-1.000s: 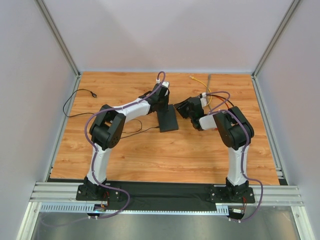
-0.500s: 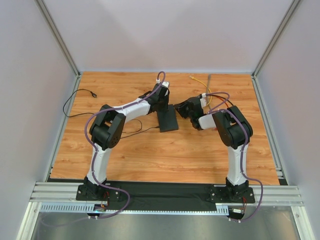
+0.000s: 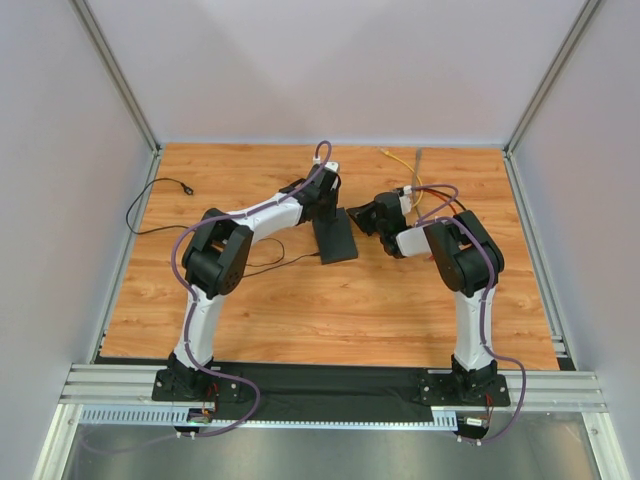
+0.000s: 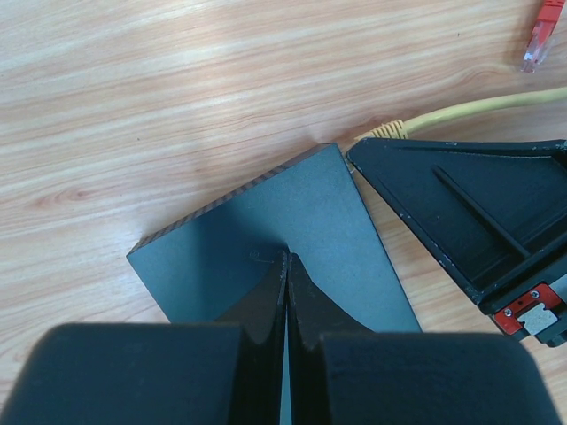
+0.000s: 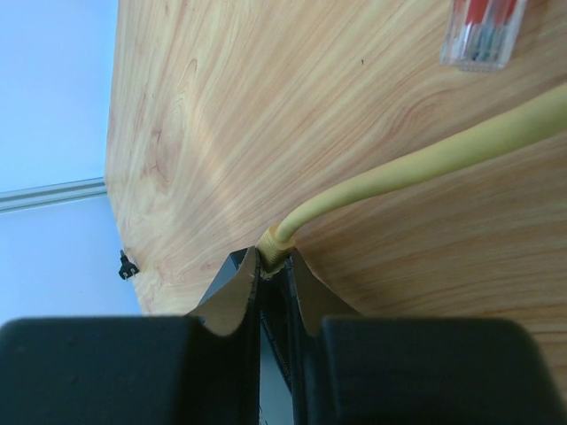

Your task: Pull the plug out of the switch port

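The switch is a flat black box lying mid-table; its matte top fills the left wrist view. My left gripper is shut, its tips resting on the switch's top face. My right gripper is at the switch's right edge, shut on the yellow plug. The plug's boot still sits at the switch's corner. The yellow cable runs away from the plug towards the back of the table. The socket row is hidden.
A loose clear connector with red wires lies near the yellow cable and also shows in the left wrist view. A thin black lead loops at the table's left, its plug end lying there. Enclosure walls stand on three sides.
My right arm has shifted slightly left, towards the switch. The left gripper and the switch have stayed put.
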`<move>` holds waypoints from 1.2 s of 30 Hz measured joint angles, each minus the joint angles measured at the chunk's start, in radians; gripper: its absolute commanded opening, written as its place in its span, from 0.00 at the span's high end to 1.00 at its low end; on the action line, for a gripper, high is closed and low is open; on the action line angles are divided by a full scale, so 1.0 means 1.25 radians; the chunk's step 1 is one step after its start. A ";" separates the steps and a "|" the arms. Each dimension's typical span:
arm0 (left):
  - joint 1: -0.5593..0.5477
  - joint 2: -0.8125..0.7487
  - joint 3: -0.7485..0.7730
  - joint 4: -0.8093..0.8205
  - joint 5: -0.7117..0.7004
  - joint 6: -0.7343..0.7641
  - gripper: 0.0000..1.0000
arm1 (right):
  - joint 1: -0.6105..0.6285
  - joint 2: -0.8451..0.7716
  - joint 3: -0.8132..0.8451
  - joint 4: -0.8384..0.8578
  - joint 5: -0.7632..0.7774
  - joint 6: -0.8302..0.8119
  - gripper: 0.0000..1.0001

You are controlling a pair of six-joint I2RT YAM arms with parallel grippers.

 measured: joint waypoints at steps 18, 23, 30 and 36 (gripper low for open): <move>-0.001 0.012 0.019 -0.013 -0.011 -0.017 1.00 | -0.010 -0.004 -0.051 0.070 0.032 0.070 1.00; -0.001 0.013 0.023 -0.018 -0.008 -0.018 1.00 | -0.032 -0.009 -0.088 0.099 0.046 0.085 1.00; -0.001 0.013 0.023 -0.017 -0.005 -0.018 1.00 | -0.044 -0.043 -0.125 0.095 0.055 0.071 1.00; 0.000 0.003 -0.001 0.010 0.000 -0.016 1.00 | -0.063 -0.199 -0.191 -0.045 0.100 -0.041 1.00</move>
